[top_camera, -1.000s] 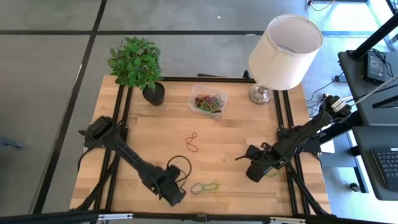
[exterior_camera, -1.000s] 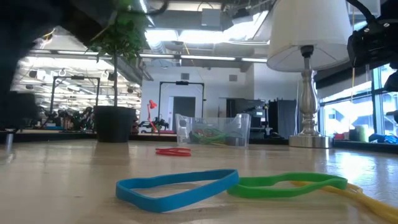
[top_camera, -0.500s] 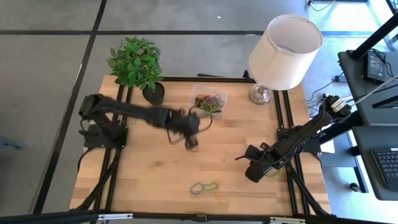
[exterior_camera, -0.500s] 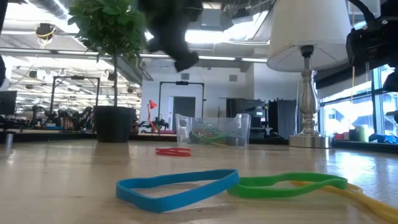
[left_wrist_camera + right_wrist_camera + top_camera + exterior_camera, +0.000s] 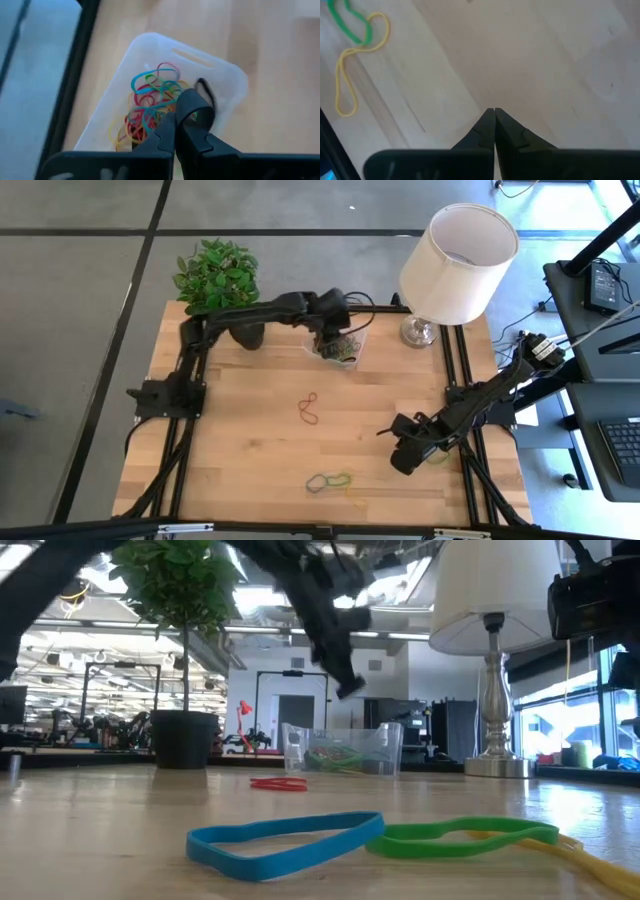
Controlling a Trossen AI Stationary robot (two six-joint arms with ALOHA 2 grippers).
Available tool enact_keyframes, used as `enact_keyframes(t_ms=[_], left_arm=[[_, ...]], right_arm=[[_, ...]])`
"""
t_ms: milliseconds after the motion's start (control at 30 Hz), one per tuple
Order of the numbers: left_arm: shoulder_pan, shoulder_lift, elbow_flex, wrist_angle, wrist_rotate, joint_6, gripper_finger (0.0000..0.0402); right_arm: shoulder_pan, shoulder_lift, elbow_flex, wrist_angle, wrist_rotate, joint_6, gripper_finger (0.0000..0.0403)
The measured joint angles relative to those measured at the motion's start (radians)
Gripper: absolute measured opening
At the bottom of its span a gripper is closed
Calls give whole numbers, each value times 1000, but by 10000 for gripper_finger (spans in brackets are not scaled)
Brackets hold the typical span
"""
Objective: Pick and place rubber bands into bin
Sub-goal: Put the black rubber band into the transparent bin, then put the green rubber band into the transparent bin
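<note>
While the wooden table [image 5: 250, 430] fills the middle of the overhead frame, the left arm reaches across its upper part so that the left gripper [image 5: 327, 332] hangs over the bin [image 5: 336, 340], upper centre, between the potted plant [image 5: 222, 285] and the lamp [image 5: 452, 265]; the wrist view shows its fingers [image 5: 192, 107] pressed together with a thin dark loop [image 5: 205, 90] caught at the tips, which I judge to be a black rubber band, directly above the heap of coloured rubber bands [image 5: 147, 107] inside the tray; the step is the drop, and it goes well if the fingers part only while the tips stay inside the rim, low enough that the springy loop does not bounce out, with a brief pause in case it clings to a pad; the right gripper [image 5: 404, 458] waits at lower right, fingers pinched together on nothing; still on the wood lie a red band [image 5: 309, 409] at centre, and a blue and green pair [image 5: 329, 481] with a yellow band [image 5: 350, 75] at lower centre.
</note>
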Motion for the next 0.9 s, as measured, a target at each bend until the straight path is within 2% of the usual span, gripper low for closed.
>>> enact_keyframes(t_ms=[233, 467, 667, 900], left_arm=[[29, 180, 56, 11, 42, 5, 4], [29, 261, 57, 4, 23, -6, 29], [28, 267, 56, -4, -10, -65, 70], [24, 204, 82, -37, -44, -76, 125]], right_arm=[[-27, 0, 0, 7, 0, 26, 5], [-32, 0, 0, 7, 0, 60, 5], [-32, 0, 0, 7, 0, 60, 5], [-32, 0, 0, 5, 0, 48, 5]])
